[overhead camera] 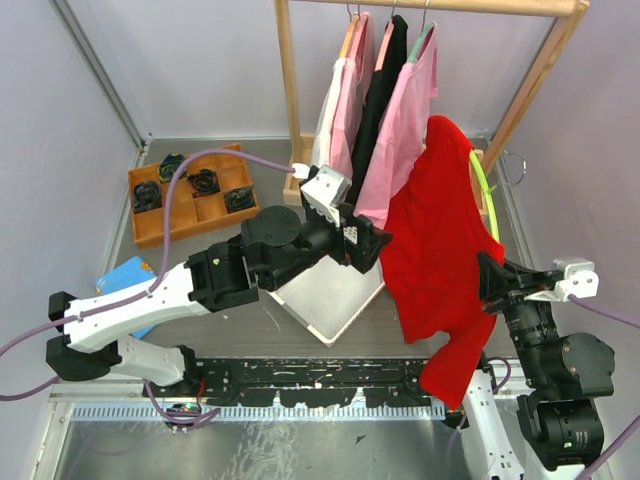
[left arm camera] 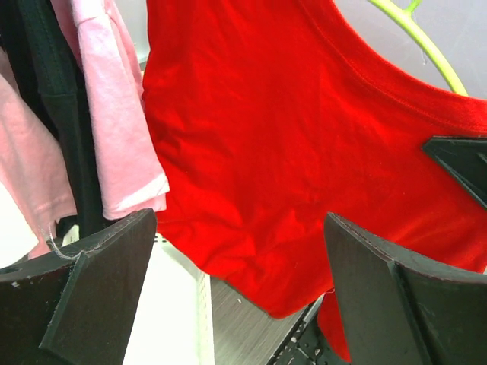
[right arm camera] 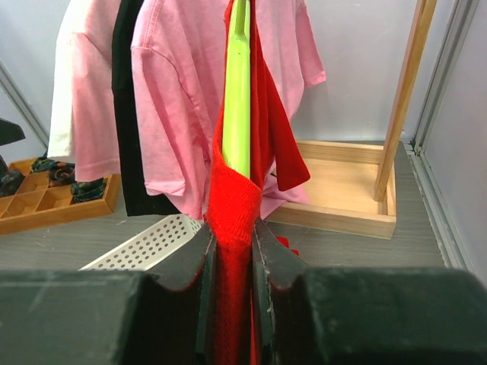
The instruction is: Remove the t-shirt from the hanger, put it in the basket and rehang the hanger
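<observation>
Right gripper [right arm camera: 232, 228] up close in its wrist view: jaws clenched on a thick fold of the red t-shirt [right arm camera: 232, 198]. Cannot tell whether the hanger arm is inside the pinch too.

Lime-green hanger [right arm camera: 237, 91] rises straight above the pinch, with red cloth draped down both sides of it.

Left gripper [left arm camera: 237, 220]: released, jaws spread wide, facing the flat front of the shirt, not touching it.

Red t-shirt, top view [overhead camera: 435, 230]: plain bright red, short sleeves, ribbed collar. It hangs in the air in front of the right half of the wooden rack [overhead camera: 290, 80], between the two grippers, tilted, with the bottom drooping toward the near table edge. A hanger arc shows along its right side.

On the rack: pink shirts [overhead camera: 410, 110], a black shirt [overhead camera: 385, 80] and a white shirt [overhead camera: 325, 120].

On the table: an orange divided tray [overhead camera: 150, 230] holding dark items, and a white perforated tray [overhead camera: 335, 295].
</observation>
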